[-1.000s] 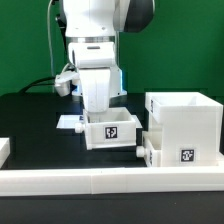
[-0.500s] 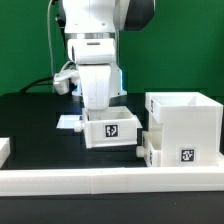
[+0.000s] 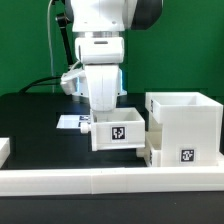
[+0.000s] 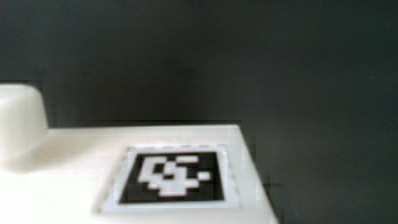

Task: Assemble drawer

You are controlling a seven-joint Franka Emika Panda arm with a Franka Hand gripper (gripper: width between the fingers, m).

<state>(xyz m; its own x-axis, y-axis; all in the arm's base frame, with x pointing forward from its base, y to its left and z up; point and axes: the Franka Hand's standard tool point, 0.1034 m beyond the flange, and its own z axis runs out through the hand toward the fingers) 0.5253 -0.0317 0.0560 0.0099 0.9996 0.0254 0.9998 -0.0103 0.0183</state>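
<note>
The drawer's tall cube-shaped housing (image 3: 185, 122) stands at the exterior view's right, with a tag on its front. One small tray is in its lower slot, with the knob (image 3: 143, 152) sticking out on the left. My gripper (image 3: 107, 108) reaches down into the second small tray (image 3: 119, 134) just left of the housing. The fingertips are hidden behind the tray's wall, and the tray moves with them. The wrist view shows a white tray surface (image 4: 80, 150) with a black-and-white tag (image 4: 173, 175) close up.
The long low white rail (image 3: 100, 180) runs along the front. The marker board (image 3: 72, 121) lies on the black table behind the tray. A white block (image 3: 4, 148) sits at the far left edge.
My gripper and the tray in it have moved toward the exterior view's right, closer to the housing. The housing has not moved.
</note>
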